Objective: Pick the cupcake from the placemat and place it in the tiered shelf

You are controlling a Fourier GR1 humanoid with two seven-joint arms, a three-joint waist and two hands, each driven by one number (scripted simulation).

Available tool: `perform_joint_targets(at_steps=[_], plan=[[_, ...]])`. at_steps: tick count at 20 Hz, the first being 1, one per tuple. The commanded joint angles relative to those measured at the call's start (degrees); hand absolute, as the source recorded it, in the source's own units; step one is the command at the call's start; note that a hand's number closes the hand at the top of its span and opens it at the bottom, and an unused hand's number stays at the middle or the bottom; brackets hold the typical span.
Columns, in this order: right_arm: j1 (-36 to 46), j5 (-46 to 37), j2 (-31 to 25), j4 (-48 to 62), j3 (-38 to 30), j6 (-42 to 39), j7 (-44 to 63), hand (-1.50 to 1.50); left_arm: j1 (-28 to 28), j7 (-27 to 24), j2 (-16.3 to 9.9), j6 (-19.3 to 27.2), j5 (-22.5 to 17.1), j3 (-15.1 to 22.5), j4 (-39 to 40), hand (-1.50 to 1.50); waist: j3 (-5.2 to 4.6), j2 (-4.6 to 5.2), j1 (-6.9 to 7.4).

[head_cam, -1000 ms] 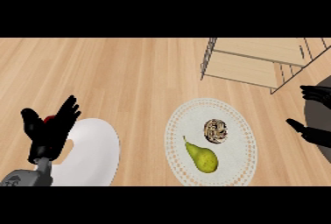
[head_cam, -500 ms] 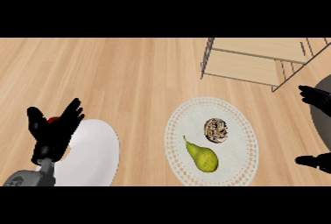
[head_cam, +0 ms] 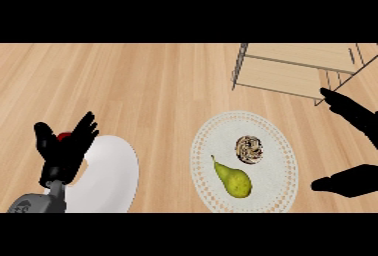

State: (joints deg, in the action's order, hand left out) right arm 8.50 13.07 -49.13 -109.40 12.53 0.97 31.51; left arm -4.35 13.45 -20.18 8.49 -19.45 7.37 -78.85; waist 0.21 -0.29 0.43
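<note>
— Since a second ago your right robot hand [head_cam: 353, 181] has come in from the right edge, and its thumb now shows dark just right of the placemat [head_cam: 221, 131]; the fingers stretch up toward the tiered shelf [head_cam: 295, 75]. Nothing else on the worktop [head_cam: 133, 85] has shifted.

— What is that robot hand holding?

— Nothing. You can see it spread wide, fingers straight, thumb well apart from them.

— And the cupcake?

— Your cupcake [head_cam: 249, 149] sits on the round placemat, right of centre. A pear [head_cam: 233, 179] lies just below and left of it, stem toward the upper left.

— The other side?

— Your left robot hand [head_cam: 65, 150] rests at the left with fingers up and relaxed, overlapping the rim of a white plate [head_cam: 114, 175]. A small red thing [head_cam: 65, 135] shows behind its fingers; you cannot tell what it is.
</note>
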Motion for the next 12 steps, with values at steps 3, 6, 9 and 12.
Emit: perform_joint_targets(at_steps=[3,6,9,12], plan=[[9.03,-8.93,3.35,0.06,6.42,3.10,16.28,-1.50,0.23,3.14,-0.67,-1.36,-0.47,-1.04,1.47,0.00,-0.29,0.38,0.45],[13.81,-12.64,7.78,2.84,9.54,2.29,21.47,-1.50,0.80,5.19,-1.16,-0.12,0.19,-1.71,-2.00,0.00,-0.26,0.29,0.55],[14.38,-14.89,10.76,3.95,12.62,0.34,24.28,-1.50,1.07,-3.81,1.24,-3.98,0.76,-2.28,6.36,0.00,-0.30,0.41,-0.01],[16.79,-19.83,16.42,6.05,18.61,1.06,28.23,-1.50,0.89,0.89,1.02,-2.11,0.89,-2.09,3.27,0.00,-0.27,0.36,0.31]])
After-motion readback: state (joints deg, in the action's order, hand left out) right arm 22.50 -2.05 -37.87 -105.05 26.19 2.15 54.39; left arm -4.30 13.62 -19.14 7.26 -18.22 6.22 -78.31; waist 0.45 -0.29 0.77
